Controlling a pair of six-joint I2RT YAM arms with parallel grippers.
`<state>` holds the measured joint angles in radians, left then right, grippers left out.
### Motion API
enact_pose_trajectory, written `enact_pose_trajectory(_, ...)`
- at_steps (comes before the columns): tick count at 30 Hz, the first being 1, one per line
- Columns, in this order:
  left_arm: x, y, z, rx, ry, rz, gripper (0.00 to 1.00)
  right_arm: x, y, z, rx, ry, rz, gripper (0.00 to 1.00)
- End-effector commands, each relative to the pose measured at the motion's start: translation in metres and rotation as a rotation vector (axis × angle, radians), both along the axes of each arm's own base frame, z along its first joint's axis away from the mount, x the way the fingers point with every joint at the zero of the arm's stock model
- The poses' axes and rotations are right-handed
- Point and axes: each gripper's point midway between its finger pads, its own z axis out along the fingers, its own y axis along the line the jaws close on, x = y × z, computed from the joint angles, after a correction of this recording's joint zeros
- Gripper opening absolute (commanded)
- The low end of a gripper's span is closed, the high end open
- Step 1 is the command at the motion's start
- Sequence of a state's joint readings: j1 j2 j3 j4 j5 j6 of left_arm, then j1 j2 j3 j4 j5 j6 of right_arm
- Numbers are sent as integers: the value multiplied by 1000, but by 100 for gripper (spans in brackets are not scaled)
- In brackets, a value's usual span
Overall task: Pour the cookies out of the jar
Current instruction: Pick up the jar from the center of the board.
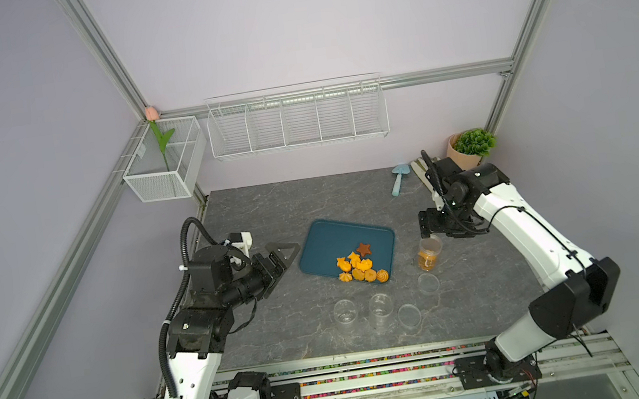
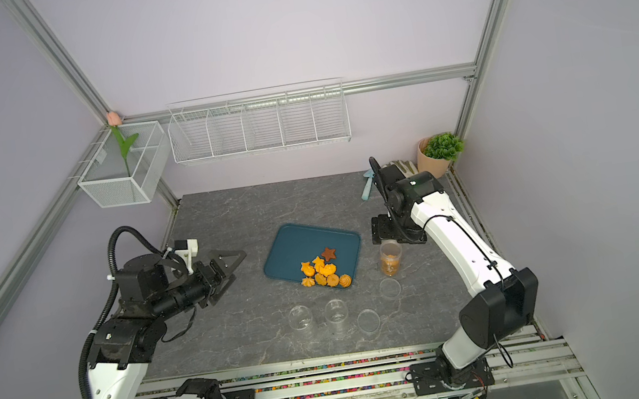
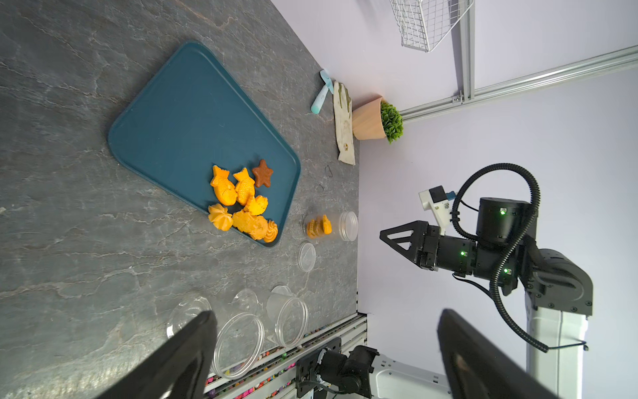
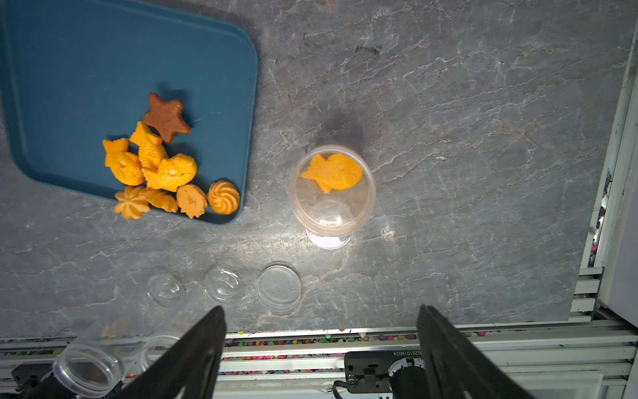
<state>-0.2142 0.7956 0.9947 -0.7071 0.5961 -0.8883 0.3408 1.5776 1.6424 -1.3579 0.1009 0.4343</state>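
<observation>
Clear lid (image 1: 428, 283) beside jar (image 1: 429, 255); two empty containers (image 1: 346, 316) near tray (image 1: 331, 241).

left pincer (image 1: 286, 260): wide open, empty | right pincer (image 4: 321, 331): open, pointing down

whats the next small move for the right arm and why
Probably lower the open right gripper around the jar. It stands upright beside the tray, uncapped and unheld, close to that gripper, with cookies left inside to pour.
</observation>
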Motion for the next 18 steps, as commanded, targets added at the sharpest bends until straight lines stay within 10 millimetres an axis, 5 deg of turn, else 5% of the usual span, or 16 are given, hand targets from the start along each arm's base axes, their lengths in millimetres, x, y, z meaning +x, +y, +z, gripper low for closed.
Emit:
enact_pose_trajectory(1, 7, -2, 3, -18, -24, -2, 99, 6, 2, -11, 17, 26, 38, 89)
enact_pose_trajectory(18, 13, -3, -10, -23, 20, 12, 99, 20, 4, -70, -29, 164, 69, 89)
